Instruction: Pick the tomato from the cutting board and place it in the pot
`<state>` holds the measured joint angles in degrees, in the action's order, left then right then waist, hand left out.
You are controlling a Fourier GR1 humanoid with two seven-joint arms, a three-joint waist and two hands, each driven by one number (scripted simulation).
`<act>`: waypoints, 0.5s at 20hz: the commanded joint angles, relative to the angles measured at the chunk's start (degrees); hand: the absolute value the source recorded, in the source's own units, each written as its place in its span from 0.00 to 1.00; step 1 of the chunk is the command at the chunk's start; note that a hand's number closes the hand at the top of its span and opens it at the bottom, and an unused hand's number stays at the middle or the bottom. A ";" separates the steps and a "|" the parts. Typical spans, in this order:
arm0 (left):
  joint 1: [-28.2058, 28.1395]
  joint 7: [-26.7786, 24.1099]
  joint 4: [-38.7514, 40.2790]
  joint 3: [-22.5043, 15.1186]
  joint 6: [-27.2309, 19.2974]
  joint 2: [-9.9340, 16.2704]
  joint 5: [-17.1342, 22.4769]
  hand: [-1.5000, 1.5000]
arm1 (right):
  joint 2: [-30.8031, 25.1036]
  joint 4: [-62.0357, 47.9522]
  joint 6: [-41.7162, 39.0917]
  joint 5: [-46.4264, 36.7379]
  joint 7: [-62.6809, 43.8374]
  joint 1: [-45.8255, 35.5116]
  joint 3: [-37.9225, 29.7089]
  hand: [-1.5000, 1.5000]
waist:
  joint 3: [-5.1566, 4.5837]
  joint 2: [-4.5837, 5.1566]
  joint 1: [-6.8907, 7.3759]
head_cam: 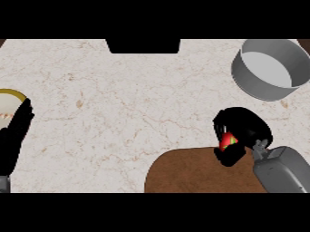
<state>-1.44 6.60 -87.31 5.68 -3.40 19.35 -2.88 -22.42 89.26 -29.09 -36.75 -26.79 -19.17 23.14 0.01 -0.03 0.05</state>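
Observation:
A red tomato [227,141] shows as a small patch inside my right hand [241,129], whose fingers curl round it and hide most of it. The hand sits at the far right edge of the round brown cutting board [191,174], partly over the marble counter. The grey pot [273,68] stands at the back right, upright, with its handle pointing right. My left hand [7,140] rests at the left edge with fingers straight, holding nothing.
A white plate with a yellow rim [0,106] lies at the left edge, partly behind my left hand. A dark recess [143,45] cuts into the counter's back edge. Bare marble lies between the board and the pot.

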 commanded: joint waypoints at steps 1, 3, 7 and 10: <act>-0.59 1.85 -2.09 -0.38 0.01 -1.03 -0.36 0.50 | -2.67 3.23 0.94 -3.28 0.37 -1.17 -2.88 1.00 | 0.00 -0.07 0.00; -1.83 -0.19 -0.01 0.01 -0.31 -1.47 -0.49 0.50 | -6.13 5.18 5.51 -5.43 3.88 -0.29 -4.83 1.00 | 0.00 -0.07 -0.30; -1.01 1.44 -1.52 0.15 -1.18 -0.71 -1.79 0.50 | -5.88 16.25 10.07 -10.91 -1.79 0.61 -5.00 1.00 | 0.00 -0.35 -0.91; 0.41 4.07 -2.84 -0.02 0.29 -0.12 -0.61 0.50 | -6.34 18.65 12.92 -13.86 -4.86 -4.93 -9.52 1.00 | 0.03 -0.39 -0.70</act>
<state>-2.15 7.56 -88.30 6.26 -3.07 19.16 -3.19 -27.77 103.17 -19.86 -46.53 -28.87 -21.49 16.67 -0.01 -0.31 -0.57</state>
